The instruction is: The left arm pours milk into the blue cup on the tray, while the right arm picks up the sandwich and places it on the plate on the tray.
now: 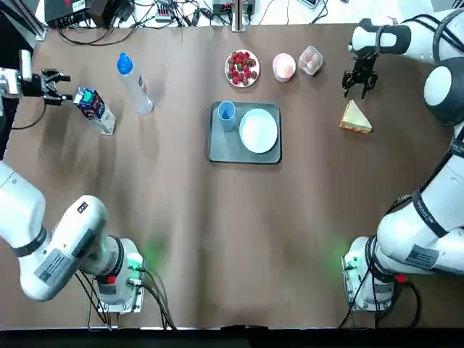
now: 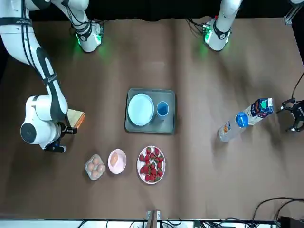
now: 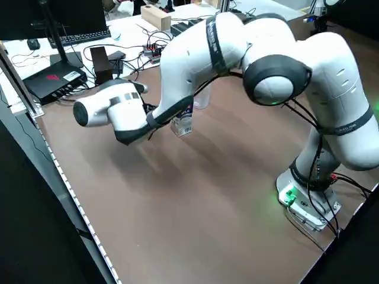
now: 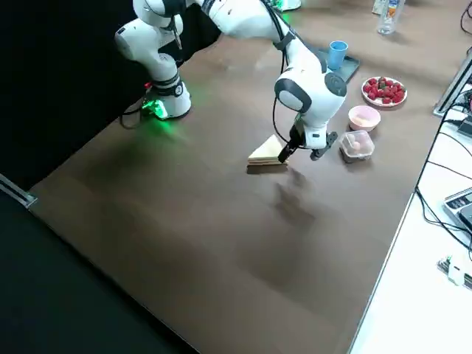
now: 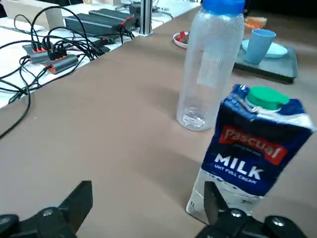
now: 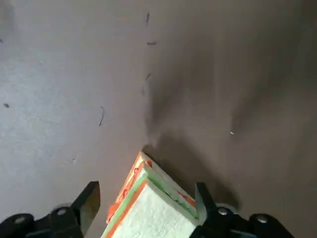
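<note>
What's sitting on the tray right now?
On the grey tray stand a blue cup and a white plate. The plate is bare. The cup looks empty, though not all of its inside shows.

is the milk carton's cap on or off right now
On. The left wrist view shows the green cap seated on top of the milk carton, which stands upright on the table beside the clear bottle. The left claw is open, not yet gripping it.

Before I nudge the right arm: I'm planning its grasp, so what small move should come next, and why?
Probably lower the right gripper a little toward the sandwich and then close. Its fingers are open and hold nothing, and in the wrist view the sandwich's tip lies between them, still flat on the table.
</note>
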Available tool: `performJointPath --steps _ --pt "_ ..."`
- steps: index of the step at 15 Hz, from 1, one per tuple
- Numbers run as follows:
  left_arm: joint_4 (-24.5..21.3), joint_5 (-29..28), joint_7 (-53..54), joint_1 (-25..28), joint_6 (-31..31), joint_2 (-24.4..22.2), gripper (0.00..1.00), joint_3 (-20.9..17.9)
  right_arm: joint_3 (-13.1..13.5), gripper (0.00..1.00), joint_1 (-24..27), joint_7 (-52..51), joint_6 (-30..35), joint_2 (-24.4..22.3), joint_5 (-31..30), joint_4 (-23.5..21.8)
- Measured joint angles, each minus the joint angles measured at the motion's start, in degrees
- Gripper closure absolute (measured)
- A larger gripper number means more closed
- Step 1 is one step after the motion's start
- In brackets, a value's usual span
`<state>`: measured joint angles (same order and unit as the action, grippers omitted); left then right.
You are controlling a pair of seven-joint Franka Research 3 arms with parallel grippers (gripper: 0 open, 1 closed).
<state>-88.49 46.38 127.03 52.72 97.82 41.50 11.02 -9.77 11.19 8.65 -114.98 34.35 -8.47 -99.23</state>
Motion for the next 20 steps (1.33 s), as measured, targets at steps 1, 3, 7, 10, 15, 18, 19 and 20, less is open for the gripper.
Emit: performJointPath --steps 1,3,7,10,15,18,19,20 --pt "0.0 0.4 0.8 0.0 0.0 1.1 0.0 0.0 0.0 0.15 0.0 0.0 0.0 0.6 0.0 0.0" --pt "0.1 0.4 3.8 0.0 0.0 2.6 0.0 0.0 0.0 0.15 0.0 0.0 -0.1 1.8 0.0 0.0" --pt "0.1 0.5 14.0 0.0 -0.5 5.1 0.0 0.0 0.0 0.17 0.0 0.0 0.0 3.1 0.0 0.0" --pt "0.1 0.4 15.9 -0.4 -3.9 6.2 0.0 0.1 0.0 0.23 -0.1 0.2 3.1 3.1 0.0 0.1" --pt "0.1 0.2 16.4 -0.8 -5.7 7.4 0.0 0.1 -0.1 0.28 -0.3 0.2 6.7 3.1 0.0 0.3" --pt "0.1 -2.1 16.4 -2.0 -6.1 8.0 0.0 0.1 -0.2 0.42 -1.2 0.2 6.8 3.1 0.0 0.3" --pt "0.1 -2.6 16.4 -2.2 -6.3 8.2 0.0 0.1 -0.2 0.52 -1.4 0.2 6.9 3.1 -0.1 0.3" --pt "0.1 -2.9 16.4 -2.4 -6.3 8.3 0.0 0.1 -0.2 0.53 -1.5 0.2 7.0 3.1 -0.1 0.3"
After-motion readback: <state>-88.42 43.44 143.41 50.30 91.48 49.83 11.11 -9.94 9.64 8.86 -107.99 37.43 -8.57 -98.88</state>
